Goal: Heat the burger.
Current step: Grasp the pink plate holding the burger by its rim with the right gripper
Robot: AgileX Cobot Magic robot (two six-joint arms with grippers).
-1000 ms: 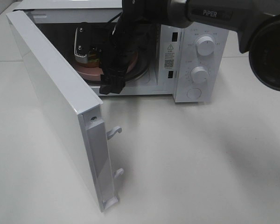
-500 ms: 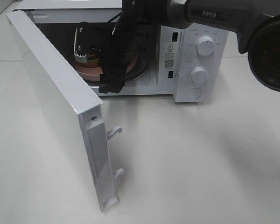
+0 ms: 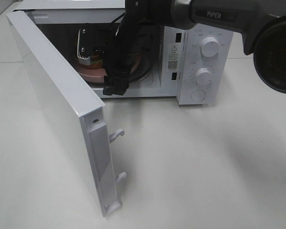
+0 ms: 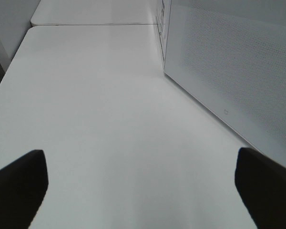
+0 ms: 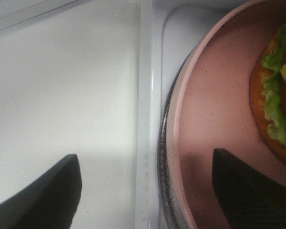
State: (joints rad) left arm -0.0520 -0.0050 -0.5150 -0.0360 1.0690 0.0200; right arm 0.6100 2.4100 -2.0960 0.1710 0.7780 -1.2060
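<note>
White tabletop (image 3: 205, 167) carries a boxy white microwave oven (image 3: 200, 62); inside it, the small brown-bunned layered burger (image 5: 276, 95) sits on a round pink plate (image 5: 214, 95). Right gripper (image 5: 143, 157) straddles the plate's rim, unclenched and empty; left gripper (image 4: 140, 157) is likewise spread. Best to withdraw straight and level, clearing that rim

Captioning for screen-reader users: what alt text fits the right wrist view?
A burger with lettuce and cheese sits on a pink plate, cut off at the frame's edge. The right gripper is open, one side over the plate, the other over a white surface beside it.
</note>
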